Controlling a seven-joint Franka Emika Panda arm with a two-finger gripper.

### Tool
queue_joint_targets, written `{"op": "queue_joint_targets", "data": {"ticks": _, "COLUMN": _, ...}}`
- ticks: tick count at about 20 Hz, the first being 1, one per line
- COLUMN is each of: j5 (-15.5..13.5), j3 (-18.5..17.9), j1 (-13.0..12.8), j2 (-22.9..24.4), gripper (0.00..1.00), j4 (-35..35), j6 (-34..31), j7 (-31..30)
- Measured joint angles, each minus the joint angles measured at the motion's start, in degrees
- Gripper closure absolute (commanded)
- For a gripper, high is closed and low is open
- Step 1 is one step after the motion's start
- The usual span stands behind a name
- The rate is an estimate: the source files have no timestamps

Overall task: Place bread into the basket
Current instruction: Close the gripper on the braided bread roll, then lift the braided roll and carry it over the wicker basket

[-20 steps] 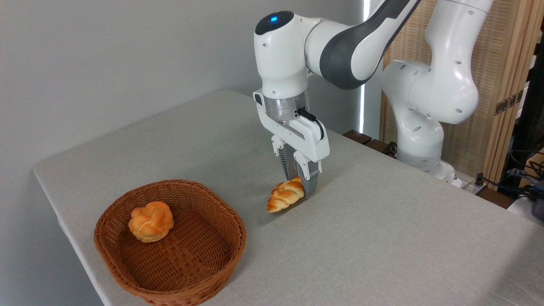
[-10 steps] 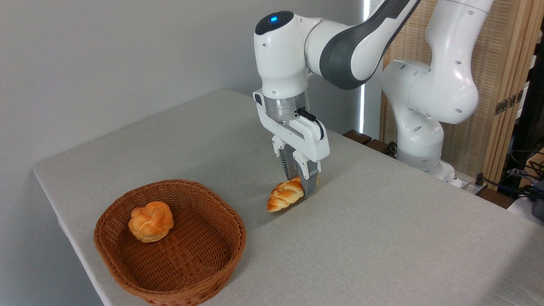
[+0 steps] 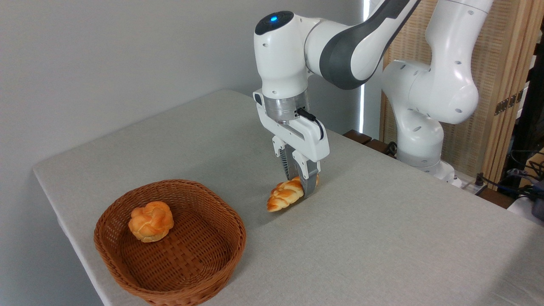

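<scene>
Near the middle of the table, the braided bread is seen gripped close to its far right end by the fingers, which are closed narrowly across the loaf. Whether the loaf rests on the cloth or is raised just clear of it cannot be told; its near left tip is angled down toward the surface. The basket stands well apart to the near left, with a small round roll lying in its far left part.

Several risks may be judged from this arrangement. Because the hold is taken off-centre, most of the loaf hangs unsupported, so it may pivot between the fingers or slip out during carrying. The drooping tip may be caught on the raised wicker rim if too little height is gained before the traverse. A release made too early would leave the loaf across the rim or on the cloth. The roll may be struck if the loaf is lowered on that side.
</scene>
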State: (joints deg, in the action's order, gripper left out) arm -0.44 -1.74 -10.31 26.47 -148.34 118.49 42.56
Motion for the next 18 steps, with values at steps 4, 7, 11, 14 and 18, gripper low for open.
{"op": "queue_joint_targets", "data": {"ticks": 4, "j5": 0.0, "j3": 0.0, "j1": 0.0, "j2": 0.0, "gripper": 0.59, "j4": 0.1, "j6": 0.0, "j7": 0.0}}
{"op": "queue_joint_targets", "data": {"ticks": 7, "j5": 0.0, "j3": 0.0, "j1": 0.0, "j2": 0.0, "gripper": 0.61, "j4": 0.5, "j6": 0.0, "j7": 0.0}}
{"op": "queue_joint_targets", "data": {"ticks": 11, "j5": 0.0, "j3": 0.0, "j1": 0.0, "j2": 0.0, "gripper": 0.61, "j4": 2.0, "j6": 0.0, "j7": 0.0}}
{"op": "queue_joint_targets", "data": {"ticks": 14, "j5": 0.0, "j3": 0.0, "j1": 0.0, "j2": 0.0, "gripper": 0.61, "j4": 3.6, "j6": -0.1, "j7": 0.0}}
{"op": "queue_joint_targets", "data": {"ticks": 18, "j5": -0.3, "j3": 0.0, "j1": 0.0, "j2": 0.0, "gripper": 0.61, "j4": 6.0, "j6": -0.3, "j7": 0.0}}
